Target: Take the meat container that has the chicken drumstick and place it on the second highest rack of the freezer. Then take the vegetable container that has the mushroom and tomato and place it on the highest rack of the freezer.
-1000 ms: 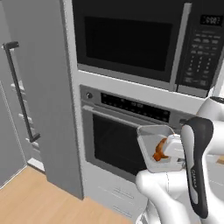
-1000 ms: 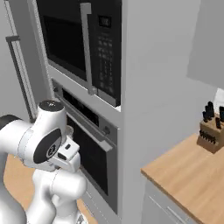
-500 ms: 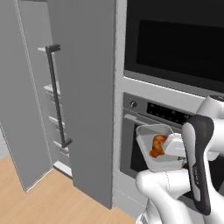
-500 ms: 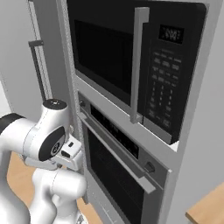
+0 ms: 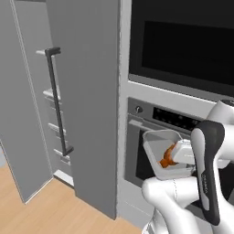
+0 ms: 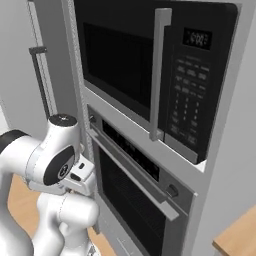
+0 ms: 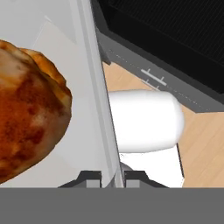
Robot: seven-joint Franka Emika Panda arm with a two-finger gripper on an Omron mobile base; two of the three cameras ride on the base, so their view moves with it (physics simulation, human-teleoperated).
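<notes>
The gripper is clenched on the rim of the meat container, w/ one finger each side of the tray wall. The chicken drumstick sits inside the tray, just past the jaws. The tray is up in the air, in front of the wall oven.

The freezer is off to the side of the jaws, well apart, door open, shelves showing behind the bar handle.

So step 1 looks about half done: tray picked up, not yet on the 2nd highest rack. The veg tray part hasn't been started, I think.
</notes>
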